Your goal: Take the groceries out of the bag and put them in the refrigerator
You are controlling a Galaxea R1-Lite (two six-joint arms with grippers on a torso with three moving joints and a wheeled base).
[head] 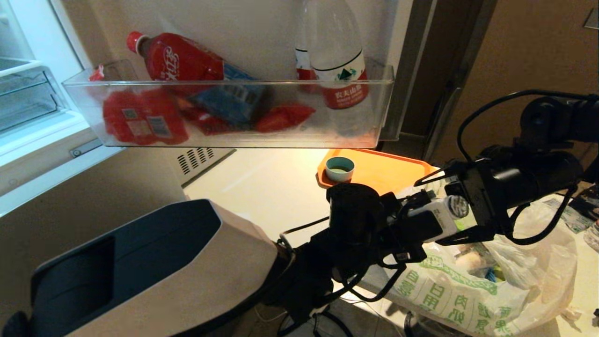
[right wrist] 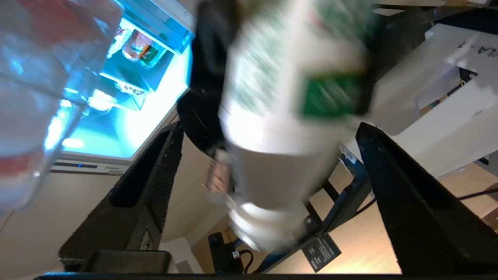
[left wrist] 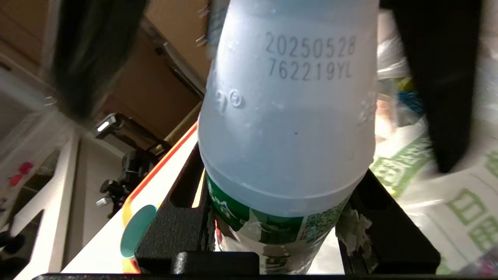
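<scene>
A: Why is the white bottle (head: pixel 437 217) hanging in mid-air, lying level?

B: The left tool (head: pixel 414 224) is clamped on its body, over the bag (head: pixel 449 299). The right tool (head: pixel 447 206) sits round the cap end with its jaws apart and a gap on each side, gripping nothing. I read that as a handover between the arms.

A: Why hand it over?

B: My guess is reach. The door bin (head: pixel 224 84) of the fridge (head: pixel 28 93) hangs up to the left, nearer the left arm.

A: So the bottle isn't in the fridge yet?

B: No, it is between the bag and the bin, well short of the bin.

A: Count for me.

B: One white bottle held. One bag on the worktop (head: pixel 262 187), with one pale lump (head: pixel 468 260) showing and more I can't make out. One orange tray (head: pixel 388 171) with one cup (head: pixel 339 168) on it.

A: And in the bin?

B: One cola bottle (head: pixel 178 58) leaning over, one water bottle (head: pixel 344 75) upright with perhaps a second behind it, one blue pack (head: pixel 229 100), and several red packs I can't count
</scene>
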